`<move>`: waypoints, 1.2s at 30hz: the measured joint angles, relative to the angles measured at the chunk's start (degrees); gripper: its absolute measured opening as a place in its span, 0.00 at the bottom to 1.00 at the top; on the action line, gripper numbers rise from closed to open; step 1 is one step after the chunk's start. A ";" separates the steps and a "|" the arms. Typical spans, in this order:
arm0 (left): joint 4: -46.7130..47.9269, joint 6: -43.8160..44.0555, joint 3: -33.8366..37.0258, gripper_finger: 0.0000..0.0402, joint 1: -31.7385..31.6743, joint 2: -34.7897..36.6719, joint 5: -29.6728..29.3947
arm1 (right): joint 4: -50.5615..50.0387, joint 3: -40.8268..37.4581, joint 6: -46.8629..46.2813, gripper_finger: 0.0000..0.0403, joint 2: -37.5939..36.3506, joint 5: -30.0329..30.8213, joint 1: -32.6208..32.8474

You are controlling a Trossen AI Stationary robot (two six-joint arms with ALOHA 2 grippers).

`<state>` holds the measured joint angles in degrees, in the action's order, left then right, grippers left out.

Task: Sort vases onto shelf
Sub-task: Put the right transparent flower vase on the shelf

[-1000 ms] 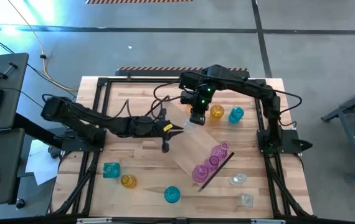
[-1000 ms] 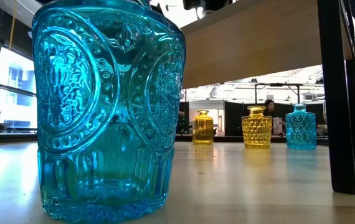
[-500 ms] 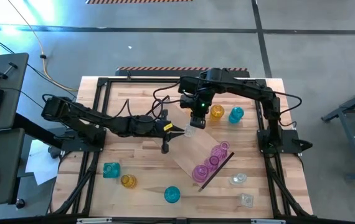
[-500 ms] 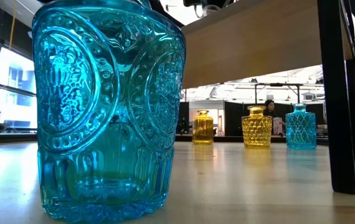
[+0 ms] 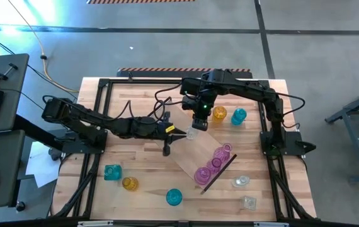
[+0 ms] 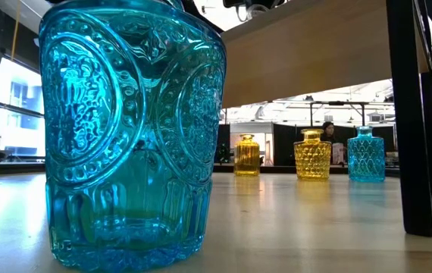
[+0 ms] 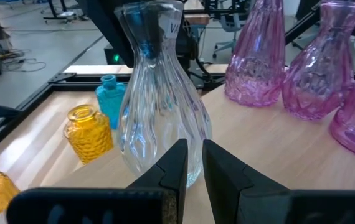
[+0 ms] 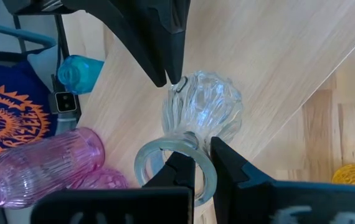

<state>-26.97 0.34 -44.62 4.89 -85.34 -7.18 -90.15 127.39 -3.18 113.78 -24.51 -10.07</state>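
Note:
The shelf [image 5: 189, 151] stands slantwise mid-table, raised on its dark end pieces [image 6: 411, 114]. Several pink vases [image 5: 212, 165] stand at its near-right end. A clear vase [image 7: 159, 106] stands upright near the shelf's far-left end, with my right gripper [image 8: 203, 163] shut on its mouth from above. My left gripper [image 7: 194, 163] reaches level over the shelf's left end. Its fingers are almost together with nothing between them, and their tips are at the clear vase's lower body [image 8: 184, 93]. My right gripper pinches the clear vase's rim [image 8: 197, 144], one finger inside the mouth and one outside. The fingers come from above, slanting down. The vase stays upright, its base at the shelf's surface. My left gripper's fingertips [image 8: 172, 71] are at the vase's lower body; whether they touch it, I cannot tell.
A yellow vase [image 5: 219, 114] and a teal one [image 5: 239, 116] stand behind the shelf. Teal [image 5: 112, 171], yellow [image 5: 129, 183] and teal [image 5: 174, 197] vases sit near-left, and clear ones [image 5: 240, 182] near-right. A person [image 6: 327, 130] shows far off in the room.

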 joint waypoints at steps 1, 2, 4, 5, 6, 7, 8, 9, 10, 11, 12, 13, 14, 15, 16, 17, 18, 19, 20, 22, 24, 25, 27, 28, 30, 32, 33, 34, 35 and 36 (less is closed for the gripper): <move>0.07 0.23 0.00 0.11 0.00 0.00 0.56 | 0.00 0.00 -0.04 0.00 0.00 -0.11 0.00; 0.16 0.70 0.00 0.11 -0.04 0.00 1.10 | -0.02 0.00 -0.51 0.00 0.00 -0.19 0.00; 0.24 1.22 0.00 0.11 -0.30 0.00 2.30 | -0.03 0.00 -0.87 0.00 0.00 -0.69 0.02; 0.34 1.65 0.00 0.11 -0.45 0.00 2.61 | -0.04 0.00 -0.90 0.00 0.00 -0.94 0.00; 0.48 2.03 0.00 0.11 -0.60 0.00 2.73 | -0.04 0.00 -0.91 0.00 0.00 -1.09 0.00; 0.72 2.06 0.00 0.11 -0.78 0.00 2.84 | -0.04 0.00 -0.92 0.00 0.00 -1.07 0.00; 0.86 2.09 0.00 0.11 -0.87 -0.02 2.84 | -0.02 -0.02 -0.92 0.00 0.00 -1.00 -0.01; 0.85 2.09 0.00 0.11 -0.85 -0.04 2.83 | -0.04 -0.02 -0.94 0.00 0.00 -1.01 -0.02; 0.84 2.09 0.00 0.11 -0.85 -0.04 2.82 | -0.02 -0.02 -1.07 0.00 0.00 -1.08 -0.02; 0.86 2.09 0.00 0.11 -0.84 -0.04 2.86 | -0.02 -0.02 -1.20 0.00 0.00 -1.12 -0.02; 0.97 2.09 0.00 0.11 -0.83 -0.04 2.90 | -0.02 -0.02 -1.33 0.00 0.00 -1.14 0.00; 1.20 2.09 0.00 0.11 -0.83 -0.04 2.90 | -0.02 -0.02 -1.33 0.00 0.00 -1.17 0.00; 1.40 2.09 0.00 0.11 -0.85 -0.04 2.89 | -0.02 -0.02 -1.33 0.00 0.00 -1.17 -0.02; 1.53 2.09 0.00 0.11 -0.85 -0.04 2.89 | -0.02 -0.02 -1.32 0.00 0.00 -1.18 -0.02; 1.52 2.09 0.00 0.11 -0.85 -0.04 2.89 | -0.02 -0.02 -1.33 0.00 0.00 -1.20 -0.02; 1.52 2.09 0.00 0.11 -0.83 -0.04 2.89 | -0.01 -0.02 -1.33 0.00 0.00 -1.24 -0.02; 1.52 2.08 0.00 0.11 -0.83 -0.04 2.89 | 0.00 -0.02 -1.32 0.00 0.00 -1.25 -0.02; 1.52 2.10 0.00 0.11 -0.83 -0.04 2.89 | 0.00 -0.02 -1.33 0.00 0.00 -1.25 -0.02; 1.52 2.18 0.00 0.11 -0.83 -0.04 2.89 | 0.02 -0.02 -1.32 0.01 0.00 -1.25 -0.02; 1.50 2.20 0.00 0.11 -0.83 -0.04 2.89 | 0.17 -0.02 -1.33 0.03 0.00 -1.26 -0.02; 1.52 2.20 0.00 0.11 -0.83 -0.11 2.89 | 0.38 -0.02 -1.31 0.06 0.00 -1.56 -0.02; 1.58 2.20 0.00 0.11 -0.83 -0.12 2.87 | 0.49 -0.02 -1.31 0.07 -0.02 -1.68 -0.02; 1.69 2.20 0.00 0.11 -0.85 -0.13 2.79 | 0.61 -0.02 -1.31 0.09 -0.07 -1.97 -0.02; 1.69 2.20 0.00 0.11 -0.85 -0.13 2.75 | 0.59 -0.02 -1.31 0.10 -0.08 -2.06 0.00; 1.69 2.20 0.00 0.11 -0.85 -0.13 2.68 | 0.58 -0.02 -1.30 0.11 -0.09 -2.08 0.00; 1.69 2.16 0.02 0.11 -0.85 -0.13 2.67 | 0.55 -0.02 -1.29 0.11 -0.09 -2.08 0.00; 1.68 2.18 0.02 0.11 -0.85 -0.13 2.67 | 0.55 -0.02 -1.31 0.11 -0.09 -2.12 0.00; 1.67 2.20 0.02 0.11 -0.85 -0.13 2.67 | 0.55 -0.02 -1.29 0.11 -0.09 -2.24 0.00; 1.67 2.37 0.02 0.11 -0.85 -0.13 2.71 | 0.57 0.00 -1.29 0.11 -0.09 -2.47 0.00; 1.65 2.45 0.02 0.11 -0.85 -0.13 2.97 | 0.59 -0.02 -1.04 0.11 -0.09 -2.62 0.00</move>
<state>-25.33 2.80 -44.60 4.03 -85.47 -4.22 -89.56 127.38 -4.22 113.69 -27.12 -10.07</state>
